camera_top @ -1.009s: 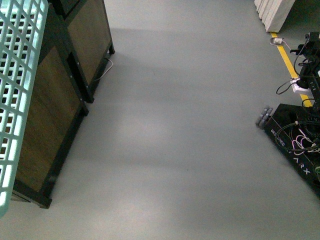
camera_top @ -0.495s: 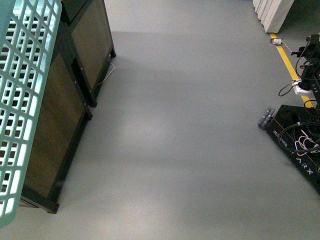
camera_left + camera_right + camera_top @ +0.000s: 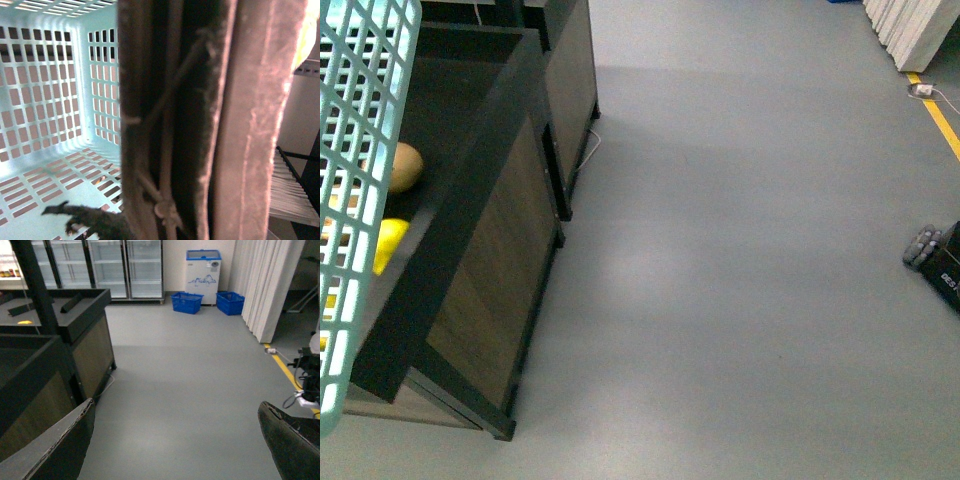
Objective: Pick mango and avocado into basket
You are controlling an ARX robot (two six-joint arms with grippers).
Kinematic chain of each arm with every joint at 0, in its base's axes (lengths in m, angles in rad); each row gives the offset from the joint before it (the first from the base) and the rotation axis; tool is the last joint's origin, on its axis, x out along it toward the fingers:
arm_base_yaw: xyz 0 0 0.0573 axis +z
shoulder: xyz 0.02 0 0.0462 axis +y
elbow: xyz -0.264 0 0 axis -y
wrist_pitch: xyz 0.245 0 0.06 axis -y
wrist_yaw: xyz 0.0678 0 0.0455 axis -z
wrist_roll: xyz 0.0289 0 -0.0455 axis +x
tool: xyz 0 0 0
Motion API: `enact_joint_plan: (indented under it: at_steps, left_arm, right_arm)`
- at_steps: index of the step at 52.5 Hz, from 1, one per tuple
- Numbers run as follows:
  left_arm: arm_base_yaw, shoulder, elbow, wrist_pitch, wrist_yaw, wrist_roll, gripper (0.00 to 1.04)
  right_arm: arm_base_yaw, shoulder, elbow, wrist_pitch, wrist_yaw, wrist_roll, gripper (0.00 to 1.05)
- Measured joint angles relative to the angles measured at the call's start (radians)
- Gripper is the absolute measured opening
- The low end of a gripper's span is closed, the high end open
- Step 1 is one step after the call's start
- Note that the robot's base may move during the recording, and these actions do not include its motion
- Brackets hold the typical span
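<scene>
2 dark, frayed-edged fingers of the right gripper (image 3: pixel 177 405) stand wide apart, with nothing between them but bare grey floor (image 3: pixel 190 390). Ahead of this gripper, toward the robot's left, stands a dark wooden display bin (image 3: pixel 75 335). Further beyond it are glass-door fridges (image 3: pixel 125 265), a white chest freezer with a blue lid (image 3: pixel 202 271), 2 blue plastic tubs (image 3: pixel 187 303) and a white curtain (image 3: pixel 265 285).

The light teal plastic basket with lattice sides (image 3: pixel 355 150) hangs tilted at the robot's far left in the front view, its wall partly covering the open bin. The left wrist camera looks straight into the basket. Its brown ribbed handle (image 3: pixel 200 120) sits right up against the lens, with a thin zip tie (image 3: pixel 165 210) wrapped on it. A dark finger of the left gripper shows beside the handle, and the gripper is holding the basket.

Inside the bin, just beside the basket wall, lies the smooth yellow mango (image 3: pixel 388 243), partly hidden by the lattice. A rounder tan fruit (image 3: pixel 405 166) lies near it, further from the robot. A black wheeled base (image 3: pixel 940 265) sits on the floor at the far right.
</scene>
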Motion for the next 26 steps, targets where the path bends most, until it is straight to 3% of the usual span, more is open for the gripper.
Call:
enact_joint_plan:
  at_steps: [26]
  left_arm:
    - [0.0,0.002,0.0,0.0,-0.001,0.001,0.14]
  right_arm:
    - [0.0,0.0,0.0,0.0,0.001,0.0,0.96]
